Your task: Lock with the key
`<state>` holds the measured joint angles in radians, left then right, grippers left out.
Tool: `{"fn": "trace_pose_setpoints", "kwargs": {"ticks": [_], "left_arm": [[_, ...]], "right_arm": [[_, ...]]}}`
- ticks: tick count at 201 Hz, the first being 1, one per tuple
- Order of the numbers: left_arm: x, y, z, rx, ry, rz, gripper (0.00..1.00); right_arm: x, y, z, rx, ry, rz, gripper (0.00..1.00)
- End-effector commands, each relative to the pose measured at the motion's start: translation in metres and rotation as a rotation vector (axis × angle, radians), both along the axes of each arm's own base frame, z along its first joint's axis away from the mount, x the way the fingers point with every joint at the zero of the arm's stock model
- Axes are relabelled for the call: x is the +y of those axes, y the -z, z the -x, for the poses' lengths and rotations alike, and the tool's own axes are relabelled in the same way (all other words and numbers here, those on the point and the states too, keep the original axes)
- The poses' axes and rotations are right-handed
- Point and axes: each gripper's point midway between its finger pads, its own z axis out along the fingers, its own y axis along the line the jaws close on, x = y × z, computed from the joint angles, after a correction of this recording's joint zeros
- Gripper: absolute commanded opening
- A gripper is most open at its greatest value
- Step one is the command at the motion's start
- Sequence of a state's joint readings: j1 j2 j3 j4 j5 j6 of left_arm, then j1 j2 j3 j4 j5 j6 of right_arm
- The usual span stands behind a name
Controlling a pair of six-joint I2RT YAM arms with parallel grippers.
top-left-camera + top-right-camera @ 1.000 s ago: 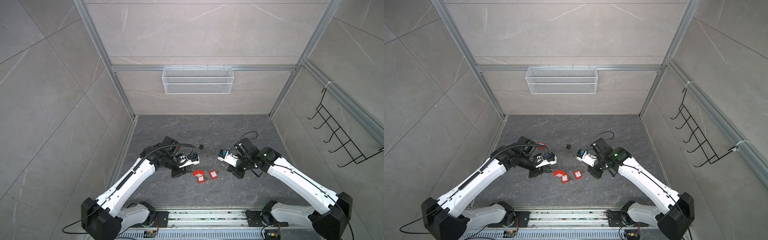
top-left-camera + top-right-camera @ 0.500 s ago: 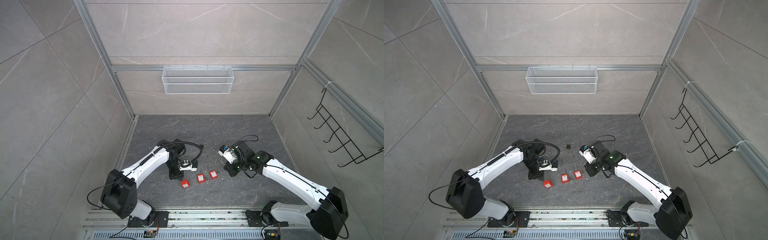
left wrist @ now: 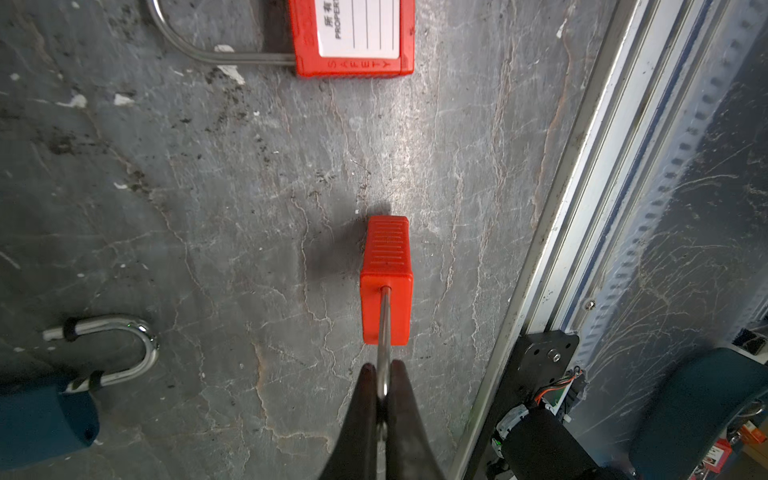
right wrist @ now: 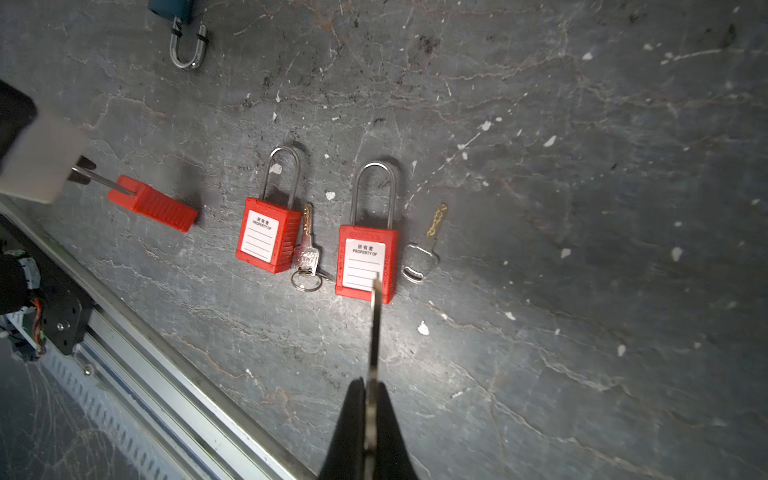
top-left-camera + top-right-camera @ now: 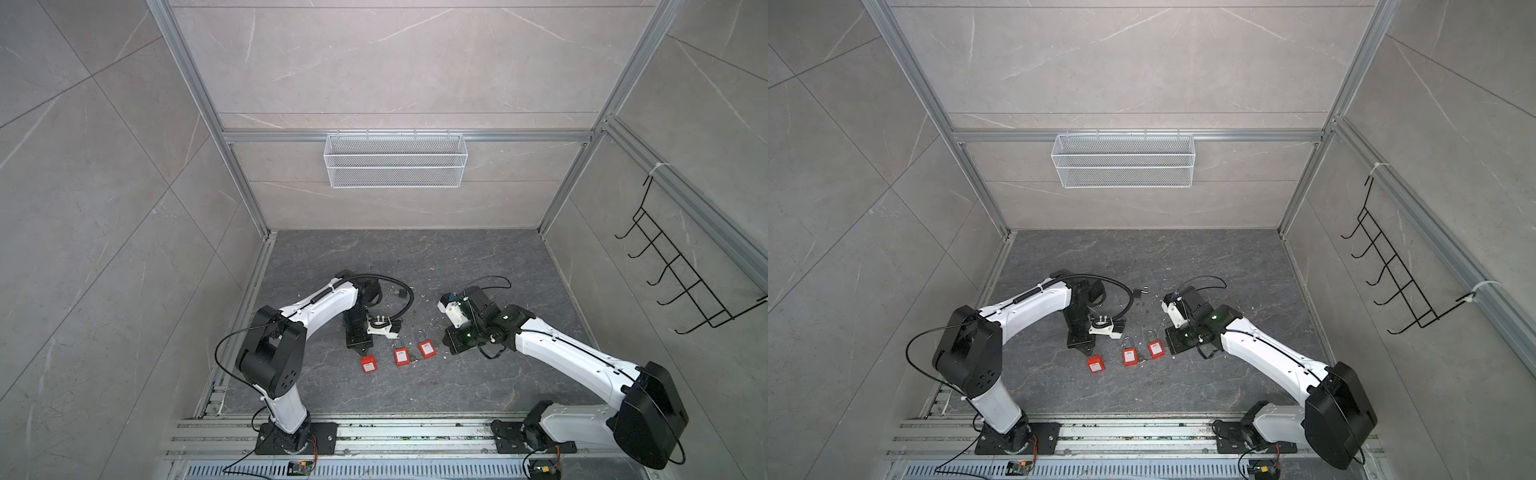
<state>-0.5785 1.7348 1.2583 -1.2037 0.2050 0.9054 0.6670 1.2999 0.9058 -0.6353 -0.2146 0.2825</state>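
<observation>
My left gripper [image 3: 384,368] is shut on the steel shackle [image 3: 385,324] of a red padlock [image 3: 386,270], which sits low at the floor with its narrow side up. In both top views this padlock [image 5: 368,364] [image 5: 1095,364] is the leftmost of three, just in front of the left gripper [image 5: 358,341]. My right gripper [image 4: 372,382] is shut on a thin key [image 4: 375,324], seen edge-on. Its tip hangs over the label of another red padlock [image 4: 365,262]. In a top view the right gripper [image 5: 451,345] is beside that padlock [image 5: 427,348].
A third red padlock [image 4: 268,235] lies between them with a ringed key [image 4: 306,251] beside it. A loose key [image 4: 419,257] lies next to the right padlock. A dark blue padlock [image 3: 41,415] lies farther back. The front rail [image 5: 374,432], wall basket [image 5: 395,166] and hook rack [image 5: 685,282] edge the floor.
My left gripper has come down and toward the front, bringing the red padlock to the floor left of the other two. The right gripper has come down with the key.
</observation>
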Motion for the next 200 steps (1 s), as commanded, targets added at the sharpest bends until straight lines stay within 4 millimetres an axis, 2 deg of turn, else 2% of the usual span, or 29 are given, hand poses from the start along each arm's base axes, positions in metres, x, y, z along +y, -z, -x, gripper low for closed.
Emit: {"fn": "trace_pose_setpoints", "kwargs": {"ticks": [1,36,53,68,88,114,149,179,200], "left_arm": [[0.003,0.012,-0.007,-0.011,0.028,-0.041,0.0],[-0.007,0.023,-0.033,-0.083,0.024,-0.033,0.09],[-0.013,0.027,-0.043,-0.085,0.022,-0.015,0.17],[-0.017,0.029,-0.049,-0.09,0.034,-0.003,0.2],[-0.024,0.031,-0.061,-0.114,0.011,0.018,0.22],[-0.023,0.03,-0.078,-0.143,-0.059,0.041,0.28],[-0.017,0.002,-0.107,-0.257,-0.215,0.134,0.36],[-0.001,-0.043,-0.136,-0.414,-0.498,0.292,0.37],[0.012,-0.072,-0.136,-0.457,-0.705,0.429,0.37]], "right_arm": [[0.011,0.002,0.005,0.047,0.042,-0.046,0.0],[0.029,0.001,0.014,0.089,0.055,-0.067,0.0],[0.04,0.0,0.018,0.116,0.068,-0.083,0.0],[0.047,-0.002,0.019,0.133,0.088,-0.1,0.0],[0.05,-0.002,0.02,0.161,0.138,-0.117,0.0],[0.052,-0.005,0.024,0.194,0.168,-0.108,0.0],[0.067,-0.009,0.034,0.259,0.176,-0.109,0.0],[0.096,-0.013,0.038,0.309,0.176,-0.134,0.0],[0.123,-0.011,0.041,0.335,0.158,-0.158,0.0]]}}
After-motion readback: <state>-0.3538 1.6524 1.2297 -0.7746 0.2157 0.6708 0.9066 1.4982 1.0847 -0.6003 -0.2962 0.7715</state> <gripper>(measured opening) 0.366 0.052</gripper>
